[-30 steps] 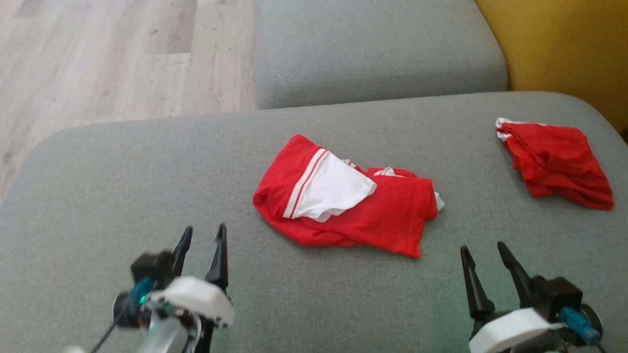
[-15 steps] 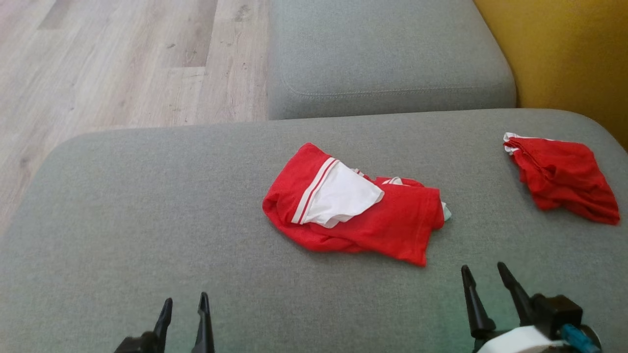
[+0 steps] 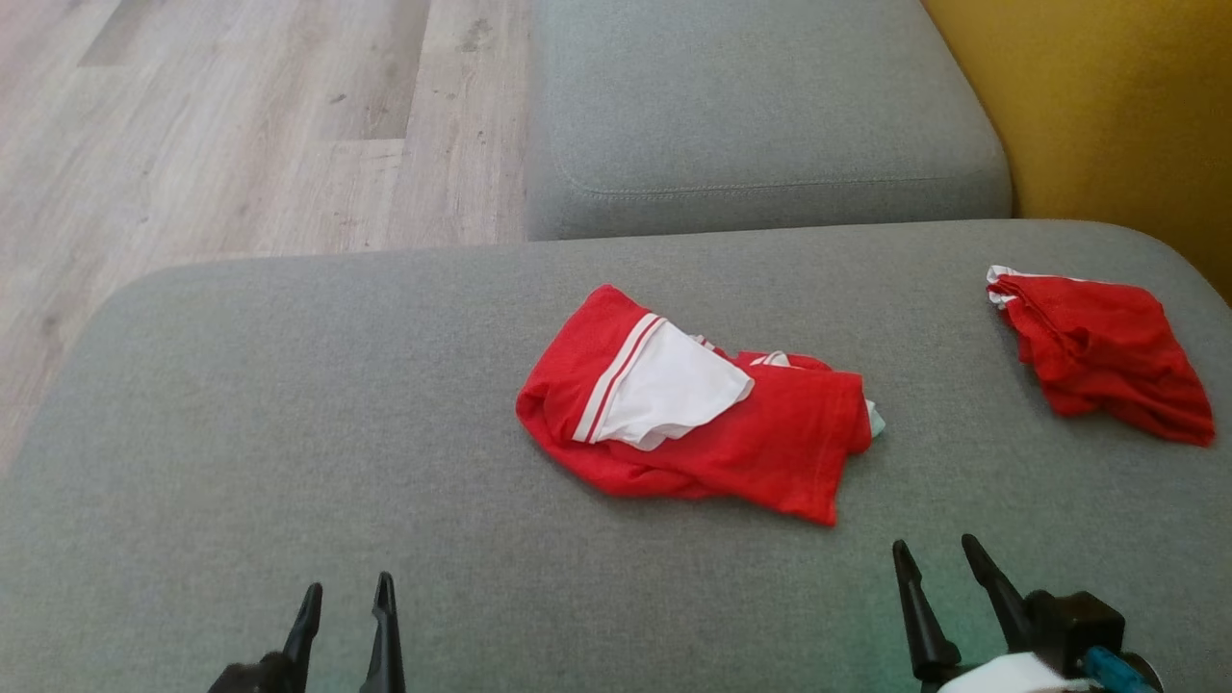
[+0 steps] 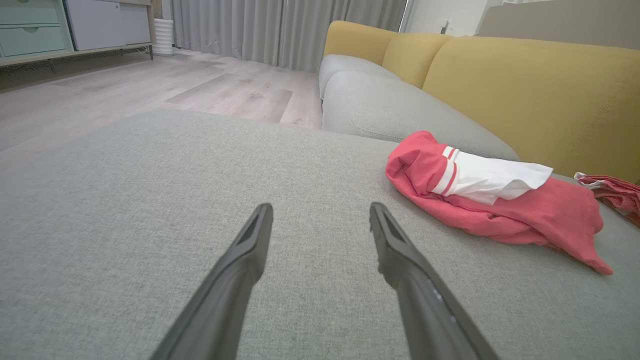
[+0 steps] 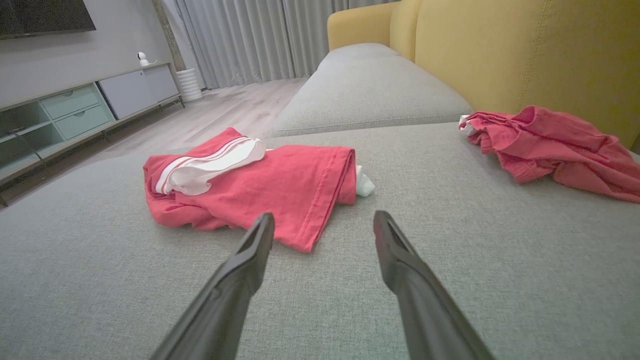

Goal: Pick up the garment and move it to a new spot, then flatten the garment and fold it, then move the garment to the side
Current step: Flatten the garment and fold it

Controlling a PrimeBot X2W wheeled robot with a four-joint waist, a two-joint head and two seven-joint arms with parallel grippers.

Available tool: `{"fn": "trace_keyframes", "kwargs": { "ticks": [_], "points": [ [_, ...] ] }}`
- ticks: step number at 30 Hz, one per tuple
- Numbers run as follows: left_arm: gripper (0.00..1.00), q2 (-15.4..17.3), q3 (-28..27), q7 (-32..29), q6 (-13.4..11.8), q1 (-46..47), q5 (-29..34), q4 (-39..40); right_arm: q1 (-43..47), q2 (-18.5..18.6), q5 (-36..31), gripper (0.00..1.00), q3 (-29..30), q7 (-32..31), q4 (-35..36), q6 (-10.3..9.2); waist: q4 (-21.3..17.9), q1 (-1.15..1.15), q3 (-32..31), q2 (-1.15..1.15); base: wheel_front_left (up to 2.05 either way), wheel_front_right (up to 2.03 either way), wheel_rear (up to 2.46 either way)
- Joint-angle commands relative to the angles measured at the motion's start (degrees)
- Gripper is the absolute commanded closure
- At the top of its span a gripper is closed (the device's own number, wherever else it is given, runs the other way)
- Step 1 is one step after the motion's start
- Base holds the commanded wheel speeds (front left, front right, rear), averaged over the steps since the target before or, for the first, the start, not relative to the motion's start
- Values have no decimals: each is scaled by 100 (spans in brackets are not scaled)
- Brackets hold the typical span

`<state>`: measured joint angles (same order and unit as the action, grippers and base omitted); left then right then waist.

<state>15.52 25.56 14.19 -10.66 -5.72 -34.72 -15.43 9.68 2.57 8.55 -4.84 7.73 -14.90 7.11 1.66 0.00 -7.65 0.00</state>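
My left hand [image 3: 348, 583] and right hand [image 3: 934, 544] are spread, empty; pinching one layer of the bunched red-and-white shirt [image 3: 760, 443] at twelve o'clock could drag it.

Head view, across the lower half of the frame: near seat cushion [image 3: 289, 404]. At frame centre, on that cushion: the garment [image 3: 770, 443]. At the right edge, mid-height, on the same cushion and well apart from the garment: a second garment [image 3: 1107, 356]. Upper middle, behind the near cushion: far seat cushion [image 3: 760, 96]. Upper left: floor [image 3: 241, 125]. Upper right corner, beside both cushions: sofa back [image 3: 1107, 96]. Bottom edge, lower left: left gripper [image 3: 348, 582], over the cushion. Lower right: right gripper [image 3: 934, 541], below the garment's lower corner, apart from it. Left wrist view, upper left: cabinet [image 4: 30, 25] on the floor, with curtains [image 4: 275, 30] at top centre.
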Motion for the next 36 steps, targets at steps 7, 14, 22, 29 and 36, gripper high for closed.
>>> {"fn": "trace_keyframes", "kwargs": {
  "ticks": [7, 14, 22, 29, 36],
  "points": [
    [0, 86, -207, 4, -76, 187, 20, 235, -372, 31, -37, 0, -114, 105, 137, 37, 50, 0, -7, 0, 0, 0, 0],
    [0, 92, -150, -23, -97, 200, 30, 318, -582, 31, 56, 0, -193, 36, 158, 37, 182, 0, 55, 0, 0, 0, 0],
    [0, 88, 29, -134, -77, 381, 145, 470, -1714, 31, -172, 0, -51, -230, -340, 37, 737, 0, 317, 0, 0, 0, 0],
    [0, 36, 216, -212, -45, 551, 255, 586, -2691, 31, -378, 0, 272, -337, -1628, 37, 1497, 0, 607, 0, 0, 0, 0],
    [0, 46, 275, -248, -46, 619, 283, 628, -3328, 31, -712, 0, 721, -214, -3018, 37, 2053, 0, 810, 0, 0, 0, 0]
  ]
}}
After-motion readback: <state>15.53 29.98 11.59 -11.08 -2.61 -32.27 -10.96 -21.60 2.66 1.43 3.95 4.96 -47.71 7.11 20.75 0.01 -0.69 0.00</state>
